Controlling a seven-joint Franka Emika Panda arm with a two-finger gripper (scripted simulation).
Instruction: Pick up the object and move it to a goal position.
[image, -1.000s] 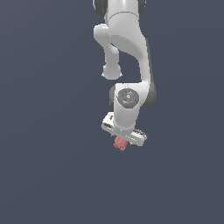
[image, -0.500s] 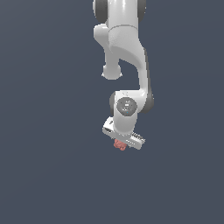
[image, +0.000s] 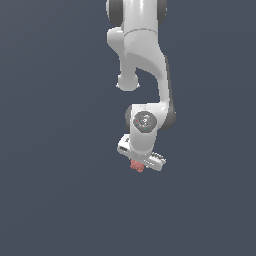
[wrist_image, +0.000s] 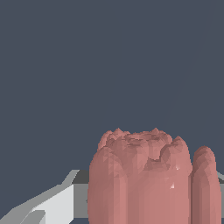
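Though mostly hidden, object (image: 137, 166) (wrist_image: 146, 179) fills jaws.

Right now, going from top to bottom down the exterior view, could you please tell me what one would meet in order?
The white robot arm, then its round grey-capped wrist joint, then the white hand, then the small salmon-pink ridged object showing just beneath the hand.

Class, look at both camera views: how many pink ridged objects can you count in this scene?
1. The pink ridged object sits just under the white gripper in the exterior view, and fills the wrist view close up. Anything behind the arm would be hidden.
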